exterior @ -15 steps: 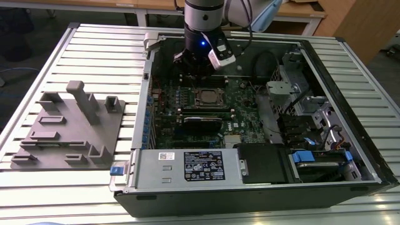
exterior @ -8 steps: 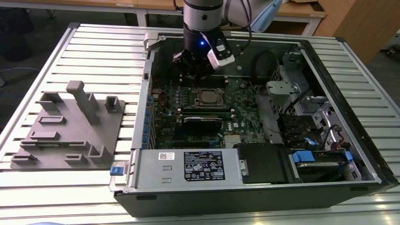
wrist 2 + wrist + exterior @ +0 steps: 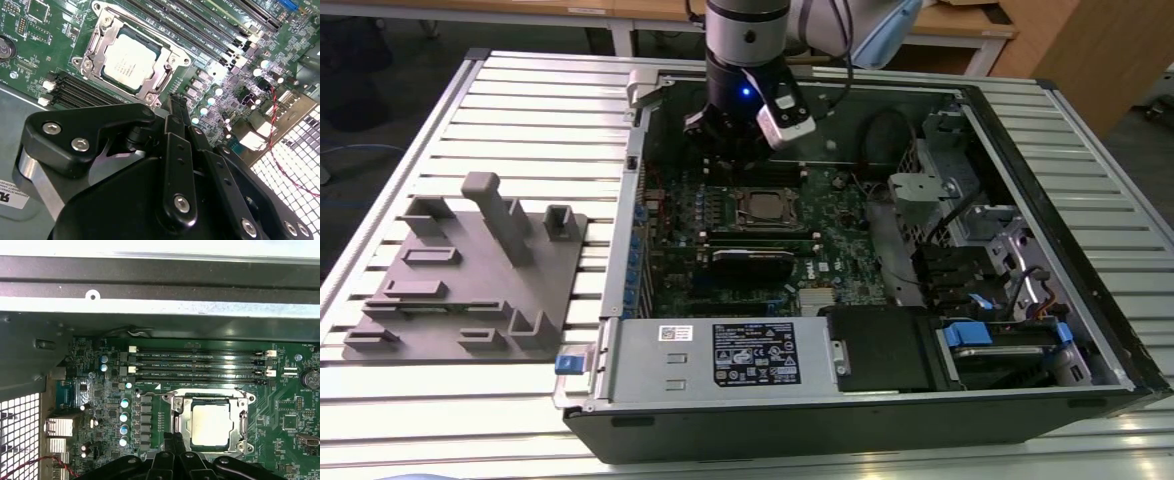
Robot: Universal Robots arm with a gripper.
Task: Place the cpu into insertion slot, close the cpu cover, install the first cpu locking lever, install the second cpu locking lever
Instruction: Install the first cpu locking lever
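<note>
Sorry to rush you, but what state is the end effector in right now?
End effector: closed, holding nothing; the cpu lies apart from it.

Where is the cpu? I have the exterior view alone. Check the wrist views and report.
Observer: In both wrist views the cpu lies flat, silver top up, showing through the window of the cpu cover.
Operator: State the cover's position.
Observer: It is down, lying flat around the cpu.
Operator: Now the gripper.
Observer: In the second wrist view the gripper is shut and empty, its tips beside the cover's corner.
</note>
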